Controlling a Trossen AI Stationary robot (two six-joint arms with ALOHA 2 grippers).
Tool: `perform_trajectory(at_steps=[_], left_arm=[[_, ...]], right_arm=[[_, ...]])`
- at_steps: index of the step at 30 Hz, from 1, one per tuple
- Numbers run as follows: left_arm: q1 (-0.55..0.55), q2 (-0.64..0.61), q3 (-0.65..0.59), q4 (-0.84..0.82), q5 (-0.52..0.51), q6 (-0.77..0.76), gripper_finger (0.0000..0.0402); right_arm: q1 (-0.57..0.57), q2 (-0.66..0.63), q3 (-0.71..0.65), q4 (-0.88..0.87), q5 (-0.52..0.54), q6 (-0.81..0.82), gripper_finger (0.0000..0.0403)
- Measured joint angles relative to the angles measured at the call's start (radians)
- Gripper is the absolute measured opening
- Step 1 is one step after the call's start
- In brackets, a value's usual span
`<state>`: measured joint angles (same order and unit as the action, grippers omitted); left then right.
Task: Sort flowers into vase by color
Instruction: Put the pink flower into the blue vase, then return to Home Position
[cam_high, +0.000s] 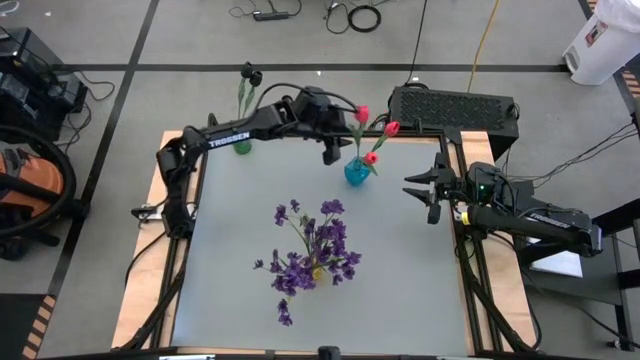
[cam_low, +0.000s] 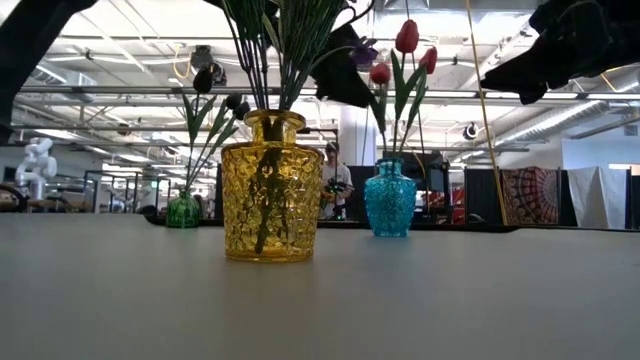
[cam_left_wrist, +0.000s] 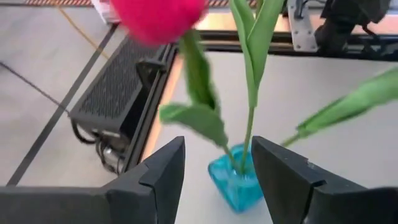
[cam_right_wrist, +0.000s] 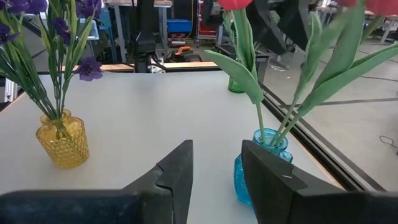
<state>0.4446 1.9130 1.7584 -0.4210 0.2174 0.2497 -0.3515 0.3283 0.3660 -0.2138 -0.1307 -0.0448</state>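
Heads up, your left gripper (cam_high: 331, 152) is sitting right above the blue vase (cam_high: 356, 172) with its fingers spread and nothing between them, and the red tulips (cam_high: 362, 114) are standing in that vase just in front of it. In the left wrist view one tulip stem (cam_left_wrist: 250, 118) runs up right between the two fingers, so if you pull away sideways or low you'll probably hook a leaf and drag a tulip out, or tip the vase, which looks small and light to me. Lift straight up first. The right gripper (cam_high: 432, 192) waits near the table's right edge, fingers partly apart, holding nothing. Purple sprays (cam_high: 315, 250) are in the yellow vase (cam_low: 271, 187) mid-table, and the black-headed blooms (cam_high: 249, 72) in the green vase (cam_high: 242, 146) at the far left edge.
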Motion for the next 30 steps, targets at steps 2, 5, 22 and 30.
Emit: perform_trajectory(at_steps=[2, 5, 22, 30], left_arm=[[0.000, -0.021, 0.000, -0.045, -0.013, 0.000, 0.0192], [-0.002, -0.049, 0.000, -0.114, -0.025, -0.001, 0.0192], [-0.019, -0.328, 0.000, -0.534, -0.052, -0.001, 0.0192], [-0.024, -0.536, -0.008, -0.723, -0.045, -0.009, 0.0191]], right_arm=[[0.000, 0.000, 0.000, 0.000, 0.000, 0.000, 0.0128], [0.000, 0.000, 0.000, 0.000, 0.000, 0.006, 0.0128], [0.000, 0.000, 0.000, 0.035, -0.002, 0.034, 0.0128], [0.000, 0.000, 0.000, 0.079, -0.002, 0.123, 0.0128]])
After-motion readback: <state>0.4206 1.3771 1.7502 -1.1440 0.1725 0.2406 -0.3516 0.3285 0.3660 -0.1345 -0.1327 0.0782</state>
